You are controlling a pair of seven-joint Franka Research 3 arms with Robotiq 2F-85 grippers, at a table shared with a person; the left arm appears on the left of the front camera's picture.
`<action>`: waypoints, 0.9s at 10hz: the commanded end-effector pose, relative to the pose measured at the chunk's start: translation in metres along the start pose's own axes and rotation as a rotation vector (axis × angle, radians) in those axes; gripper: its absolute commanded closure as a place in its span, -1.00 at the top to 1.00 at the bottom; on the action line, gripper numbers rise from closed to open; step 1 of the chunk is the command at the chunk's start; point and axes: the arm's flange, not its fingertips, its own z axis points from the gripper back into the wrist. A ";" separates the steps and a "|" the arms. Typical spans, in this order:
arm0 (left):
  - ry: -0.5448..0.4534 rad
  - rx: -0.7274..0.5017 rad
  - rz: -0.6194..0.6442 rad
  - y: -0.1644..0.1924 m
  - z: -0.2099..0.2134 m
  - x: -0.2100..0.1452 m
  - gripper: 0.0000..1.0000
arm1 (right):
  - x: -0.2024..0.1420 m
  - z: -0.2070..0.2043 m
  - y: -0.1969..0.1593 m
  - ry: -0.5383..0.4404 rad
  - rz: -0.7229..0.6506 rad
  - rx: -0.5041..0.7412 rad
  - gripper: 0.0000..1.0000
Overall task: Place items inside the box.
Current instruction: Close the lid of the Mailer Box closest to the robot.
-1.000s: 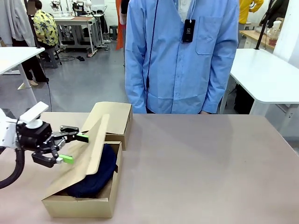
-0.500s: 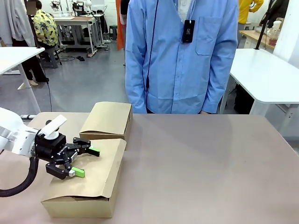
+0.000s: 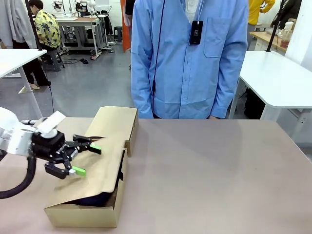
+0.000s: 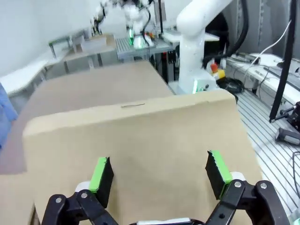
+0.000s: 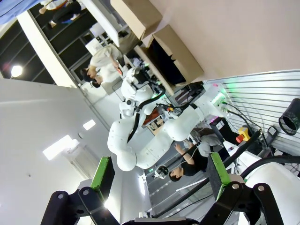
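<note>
At lower left, the left claw (image 3: 83, 158) hovered spread over the box (image 3: 92, 214), whose lid flap (image 3: 105, 163) needed flat, even downward pressure over the pouch (image 3: 95, 199).

Box (image 3: 92, 202) nearly closed, pouch (image 3: 92, 199) inside.

You see the plain brown cardboard box at the table's near left corner, its wide lid flap (image 3: 97, 168) hinged along the far-left side and tilted low over the opening, leaving only a narrow gap along the near and right edges. Through that gap a sliver of the navy pouch shows, lying inside under the flap. In the left wrist view the flap (image 4: 136, 154) appears as a broad tan sheet.
</note>
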 end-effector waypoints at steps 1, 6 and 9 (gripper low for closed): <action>-0.093 0.043 -0.089 -0.063 0.029 0.069 1.00 | -0.003 0.001 0.004 0.006 0.002 0.016 1.00; -0.165 0.039 0.129 -0.120 0.140 0.102 1.00 | -0.003 0.001 0.004 0.006 0.002 0.016 1.00; -0.185 0.070 0.272 -0.123 0.212 0.087 1.00 | -0.003 0.001 0.004 0.006 0.002 0.016 1.00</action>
